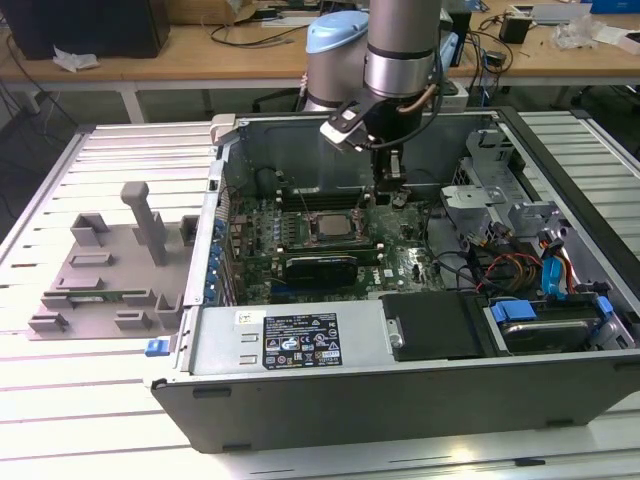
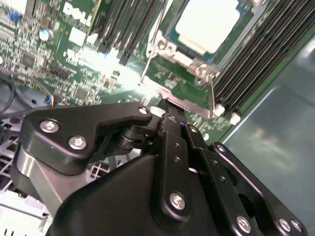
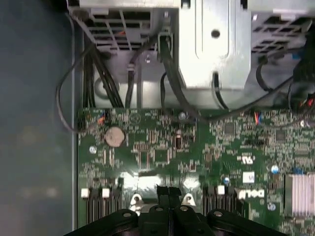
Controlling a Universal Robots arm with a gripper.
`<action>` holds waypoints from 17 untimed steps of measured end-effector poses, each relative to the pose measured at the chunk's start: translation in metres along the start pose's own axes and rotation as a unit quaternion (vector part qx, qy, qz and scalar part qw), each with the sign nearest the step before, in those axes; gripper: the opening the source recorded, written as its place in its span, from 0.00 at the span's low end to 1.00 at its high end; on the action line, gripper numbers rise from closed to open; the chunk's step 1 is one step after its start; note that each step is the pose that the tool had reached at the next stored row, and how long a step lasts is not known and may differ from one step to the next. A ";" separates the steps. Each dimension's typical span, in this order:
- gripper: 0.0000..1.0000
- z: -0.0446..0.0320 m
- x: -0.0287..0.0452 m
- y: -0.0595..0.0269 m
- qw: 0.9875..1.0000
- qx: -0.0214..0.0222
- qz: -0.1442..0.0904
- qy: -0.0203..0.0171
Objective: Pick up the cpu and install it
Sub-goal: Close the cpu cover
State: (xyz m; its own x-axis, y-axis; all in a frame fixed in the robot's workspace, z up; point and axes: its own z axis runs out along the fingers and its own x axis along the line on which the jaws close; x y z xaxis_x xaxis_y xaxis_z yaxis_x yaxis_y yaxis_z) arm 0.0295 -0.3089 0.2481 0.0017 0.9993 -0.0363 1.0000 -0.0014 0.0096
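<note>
Hand point(image 3: 169, 191) is hanging inside the open computer case point(image 1: 400, 400), black fingers point(image 2: 171, 147) pressed together and gripping nothing. Tips are sitting right at the metal socket frame point(image 2: 189, 104); cannot tell if touching. Cpu point(image 2: 209, 24), a flat square with a pale silver top, is lying in the socket on the green motherboard point(image 3: 162, 147), at 8 o'clock of the hand in the exterior view. Printed label point(image 1: 300, 342) is showing on the case's grey cover.
</note>
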 end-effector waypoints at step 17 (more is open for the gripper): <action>0.11 0.0023 0.0003 -0.0316 1.000 0.000 0.000 0.000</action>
State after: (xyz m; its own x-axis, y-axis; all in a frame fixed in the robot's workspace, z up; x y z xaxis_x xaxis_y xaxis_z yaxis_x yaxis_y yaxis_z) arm -0.0020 -0.3087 0.2455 0.0021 0.9993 -0.0361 0.9999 -0.0017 0.0103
